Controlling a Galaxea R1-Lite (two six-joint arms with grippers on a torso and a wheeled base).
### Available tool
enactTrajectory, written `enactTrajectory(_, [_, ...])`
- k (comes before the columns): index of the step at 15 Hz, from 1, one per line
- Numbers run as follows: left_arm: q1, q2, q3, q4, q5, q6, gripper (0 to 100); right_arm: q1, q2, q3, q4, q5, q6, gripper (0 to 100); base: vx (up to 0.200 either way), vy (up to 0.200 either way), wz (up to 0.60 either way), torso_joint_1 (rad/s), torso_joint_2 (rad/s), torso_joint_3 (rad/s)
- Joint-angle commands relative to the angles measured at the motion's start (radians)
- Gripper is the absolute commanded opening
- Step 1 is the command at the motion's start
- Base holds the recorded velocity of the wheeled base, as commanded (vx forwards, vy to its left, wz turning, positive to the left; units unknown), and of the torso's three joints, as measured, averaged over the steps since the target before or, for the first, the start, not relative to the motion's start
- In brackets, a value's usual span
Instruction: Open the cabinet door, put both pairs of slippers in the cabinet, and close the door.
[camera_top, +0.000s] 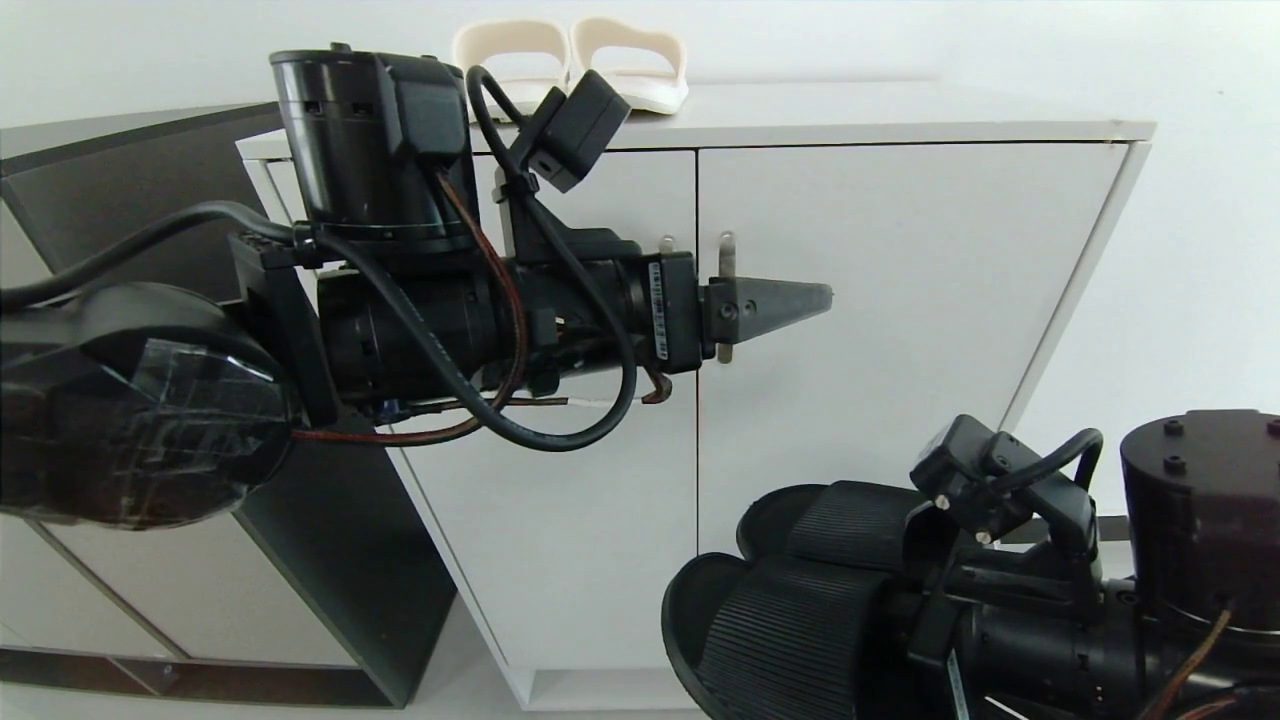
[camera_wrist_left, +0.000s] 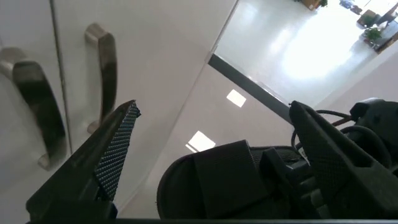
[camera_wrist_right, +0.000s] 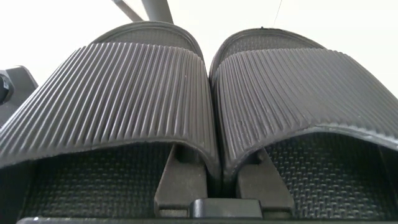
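The left gripper's (camera_top: 785, 298) jaws stand spread around nothing, just beside the brushed metal bar handle (camera_top: 727, 255) of the white two-door cabinet (camera_top: 900, 300), whose doors are shut. The right gripper's (camera_wrist_right: 217, 186) jaws pinch the black ribbed rubber slippers (camera_top: 800, 590) low before the right door, so that door would likely strike them as it swings. The cream slippers (camera_top: 600, 55) wait on the cabinet top.

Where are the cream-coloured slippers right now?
In the head view, the cream slide slippers sit side by side atop the white cabinet, above its left door.
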Motion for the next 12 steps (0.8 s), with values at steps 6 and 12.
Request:
enactTrajectory(6, [0.0,0.029,-0.008,-0.033,0.104,-0.002,100,0.0,0.019,0.001,-0.002,0.001,-0.001,0,0.0,0.0,0.0,0.0,0.0,0.0])
enactTrajectory(12, [0.0,0.081,-0.032,-0.041,0.156,0.0,100,0.0,0.044,0.037,-0.082,-0.001,-0.02,0,0.0,0.0,0.0,0.0,0.0,0.0])
